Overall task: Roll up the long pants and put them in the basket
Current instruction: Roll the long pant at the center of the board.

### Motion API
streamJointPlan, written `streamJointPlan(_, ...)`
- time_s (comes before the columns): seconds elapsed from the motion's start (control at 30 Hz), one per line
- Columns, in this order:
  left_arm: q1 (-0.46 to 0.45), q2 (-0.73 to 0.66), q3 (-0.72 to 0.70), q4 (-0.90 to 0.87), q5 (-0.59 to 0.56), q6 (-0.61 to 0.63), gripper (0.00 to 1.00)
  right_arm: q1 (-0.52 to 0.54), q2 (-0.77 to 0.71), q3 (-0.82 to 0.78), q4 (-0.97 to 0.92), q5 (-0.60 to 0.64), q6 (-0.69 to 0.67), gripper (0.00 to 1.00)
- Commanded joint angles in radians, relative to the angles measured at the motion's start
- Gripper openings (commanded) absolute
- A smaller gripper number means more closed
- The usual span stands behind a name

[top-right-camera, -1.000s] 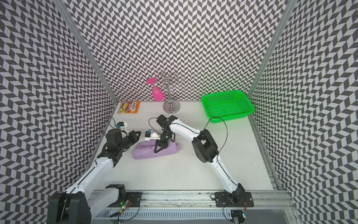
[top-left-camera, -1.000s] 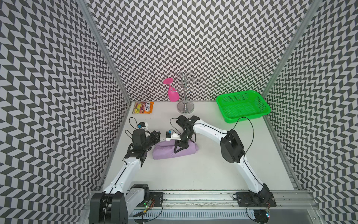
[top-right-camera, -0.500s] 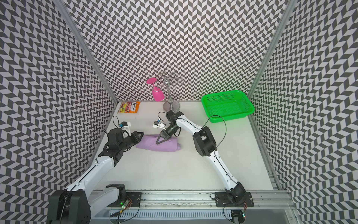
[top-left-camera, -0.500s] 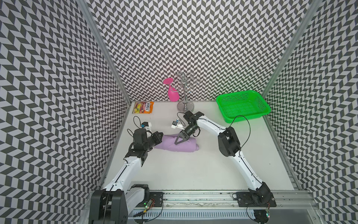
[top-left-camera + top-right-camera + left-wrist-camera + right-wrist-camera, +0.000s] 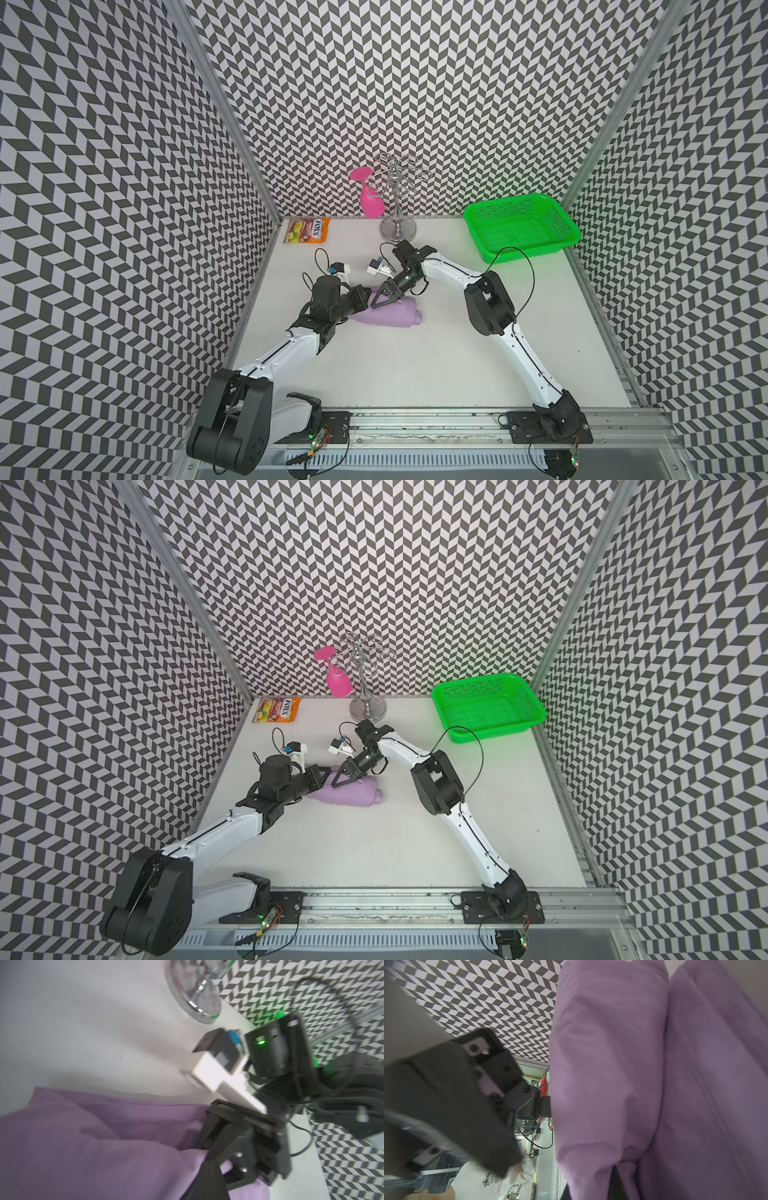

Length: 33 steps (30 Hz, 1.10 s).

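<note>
The long pants (image 5: 392, 319) (image 5: 353, 794) lie as a lilac rolled bundle on the white table, left of the middle. My right gripper (image 5: 375, 304) (image 5: 336, 784) comes down from behind onto the bundle's left part. It is shut on a fold of the pants (image 5: 602, 1084), and the right wrist view shows cloth between its dark fingertips (image 5: 615, 1183). My left gripper (image 5: 366, 296) (image 5: 326, 776) is shut. Its tip (image 5: 206, 1162) is in the air above the pants (image 5: 93, 1147), right beside the right gripper (image 5: 209, 1138). I see no cloth between its fingers.
A metal glass rack (image 5: 397, 227) stands at the back with a pink glass (image 5: 371, 200) hanging from it. A candy packet (image 5: 306, 230) lies in the back left corner. A green basket (image 5: 528, 254) sits at the back right. Patterned walls close in three sides.
The right gripper has drawn the bundle's left end toward the back, so the roll lies turned. The left gripper has moved right to meet it.
</note>
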<state>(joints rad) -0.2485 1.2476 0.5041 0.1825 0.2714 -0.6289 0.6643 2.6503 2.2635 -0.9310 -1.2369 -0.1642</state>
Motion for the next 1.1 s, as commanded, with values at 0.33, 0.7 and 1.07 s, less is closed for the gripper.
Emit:
streamJointPlan(0.33, 0.003, 0.380, 0.138, 0.084, -0.251, 0.016, 0.00, -0.005, -0.012, -0.111, 0.115, -0.007, 0.007, 0.10)
streamJointPlan(0.7, 0.015, 0.490, 0.107, 0.152, -0.232, 0.001, 0.00, -0.042, -0.401, -0.386, 0.482, 0.315, 0.241, 0.58)
streamJointPlan(1.07, 0.044, 0.495, 0.108, 0.151, -0.205, 0.005, 0.00, 0.056, -0.829, -0.937, 0.978, 0.430, 0.384, 0.07)
